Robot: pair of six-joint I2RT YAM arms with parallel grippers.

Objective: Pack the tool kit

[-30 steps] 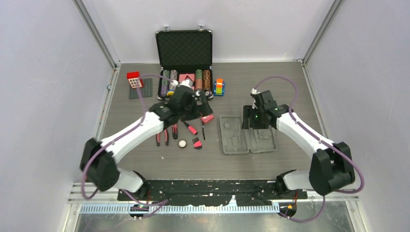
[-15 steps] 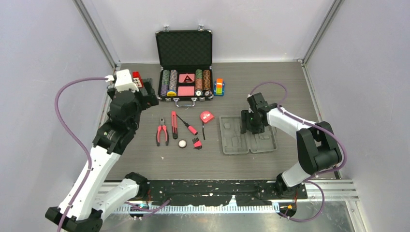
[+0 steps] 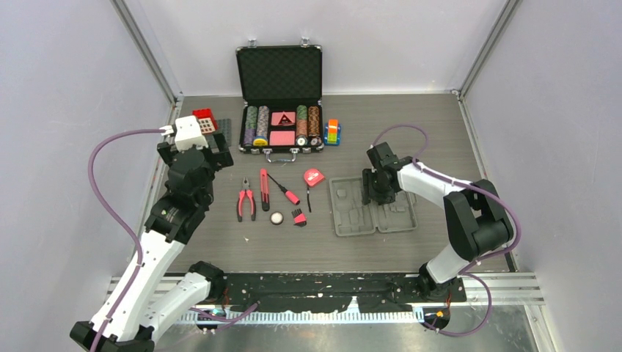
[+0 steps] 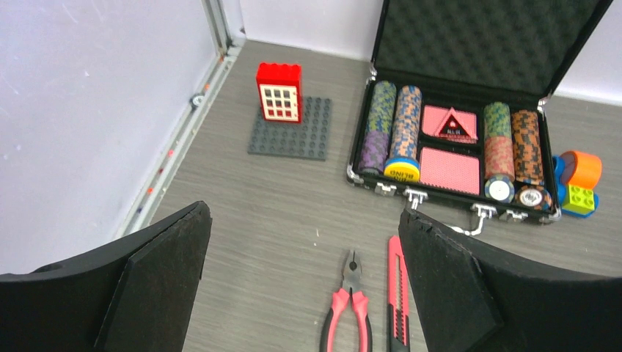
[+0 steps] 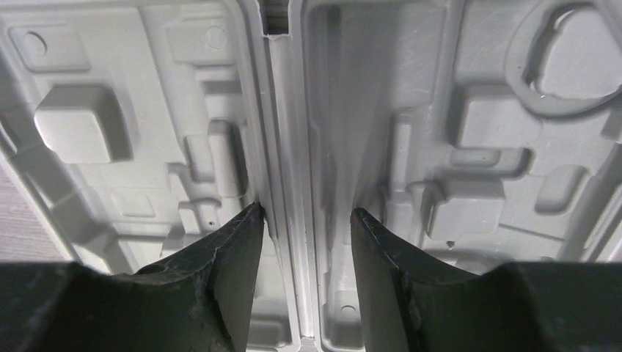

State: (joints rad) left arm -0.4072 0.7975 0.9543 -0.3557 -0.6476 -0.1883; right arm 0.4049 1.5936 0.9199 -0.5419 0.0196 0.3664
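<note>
Right end effector (image 5: 306, 220) astride case (image 5: 455, 110), pliers (image 3: 246, 204) nearby

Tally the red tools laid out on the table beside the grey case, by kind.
Pliers: 1
Utility knife: 1
Screwdriver: 1
Tape measure: 1
Small red-and-black piece, kind unclear: 1
Total: 5

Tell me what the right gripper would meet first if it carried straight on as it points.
The open grey tool case: the right gripper points down astride its hinge ridge, so the fingertips would likely touch the moulded halves either side first. The remaining gap is unclear.
</note>
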